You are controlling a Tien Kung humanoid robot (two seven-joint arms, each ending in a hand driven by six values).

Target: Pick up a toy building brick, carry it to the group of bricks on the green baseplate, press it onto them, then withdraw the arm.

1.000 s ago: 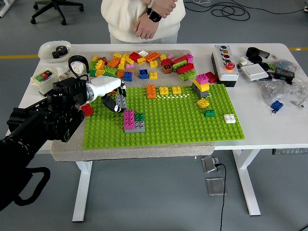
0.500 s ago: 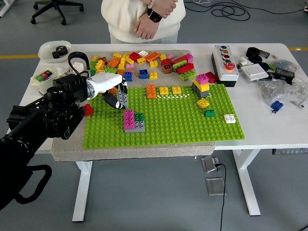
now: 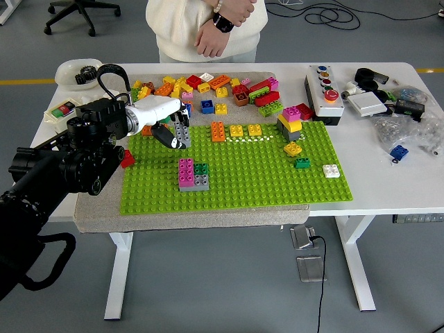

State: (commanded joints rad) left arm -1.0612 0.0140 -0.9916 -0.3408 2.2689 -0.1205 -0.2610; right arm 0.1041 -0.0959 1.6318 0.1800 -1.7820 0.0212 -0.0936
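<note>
- My left hand (image 3: 168, 123) reaches in from the left over the far-left part of the green baseplate (image 3: 263, 177), white palm showing, dark fingers curled downward.
- Those fingers are clenched around a grey brick (image 3: 182, 132), which hangs tilted above the baseplate, clear of the studs as far as I can tell.
- The group of bricks (image 3: 192, 174) I am aiming for sits nearer to me than the hand, on the left half of the baseplate: a pink brick on a grey one, with a small dark green brick beside it. The held brick is near it but apart.
- Behind the baseplate lies a loose pile of bricks (image 3: 208, 90) in orange, yellow, red, green and blue.
- On the plate itself I see an orange brick (image 3: 218, 130) and two yellow bricks (image 3: 245, 130) in a row, and a pink-yellow-grey stack (image 3: 291, 121) further right.
- A white brick (image 3: 331, 170) lies near the plate's right edge.
- A red brick (image 3: 126, 159) lies just off the plate's left edge, partly behind my arm.
- A person (image 3: 207, 28) in a white top stands at the far side of the desk (image 3: 388, 177), hands clasped in front, touching nothing.
- A button box (image 3: 323, 91) stands on the desk to the right of the pile.
</note>
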